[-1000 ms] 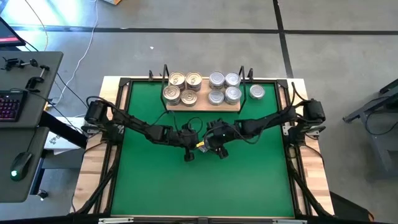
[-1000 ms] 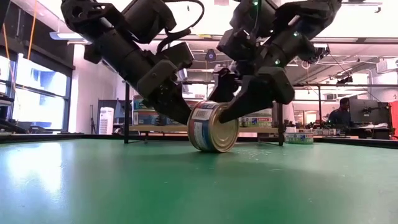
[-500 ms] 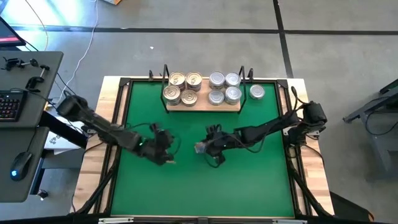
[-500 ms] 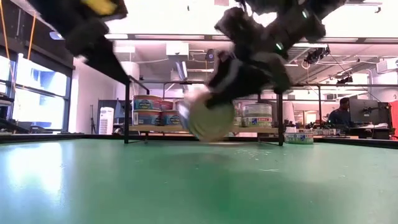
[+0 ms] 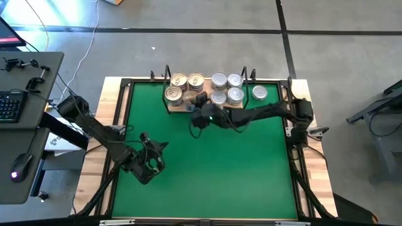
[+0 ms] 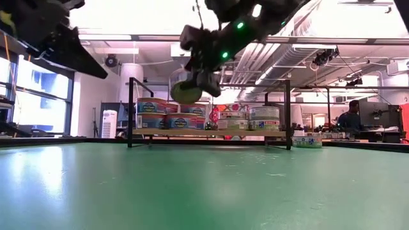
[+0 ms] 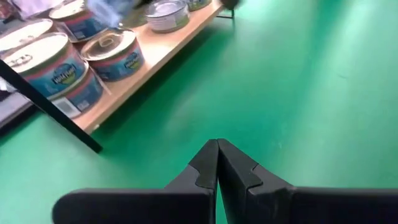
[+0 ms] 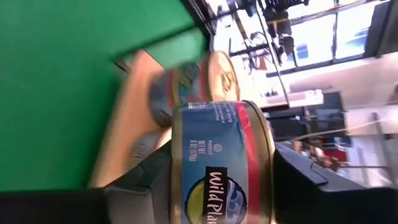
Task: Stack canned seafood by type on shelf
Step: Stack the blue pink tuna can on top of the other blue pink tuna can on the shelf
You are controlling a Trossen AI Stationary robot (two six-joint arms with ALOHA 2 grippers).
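The shelf, a light wood board with black wire uprights, stands at the green mat's far edge. Gold-lidded tins rest on its left half, silver-lidded tins on its right half; some are stacked two high. My right gripper is shut on one tin of canned seafood, in the air just in front of the shelf's left half. My left gripper hangs shut and empty over the mat's left near part. My right gripper pinches the tin between its two fingers, one on each flat face, with the labelled wall showing between them. The fingers reach toward the shelf, slanting a little down. The tin is on edge, lifted clear, higher than the shelf's tins.
One silver-lidded tin sits on the mat just right of the shelf. The green mat lies inside a black frame on a wooden table. A desk with a keyboard stands left of the table.
My right gripper has lifted the tin, which stood on edge on the mat's middle, and carried it up and toward the far edge, to the shelf's left half. My left gripper has drawn away from the tin toward the table's left and near edges, turning as it went.
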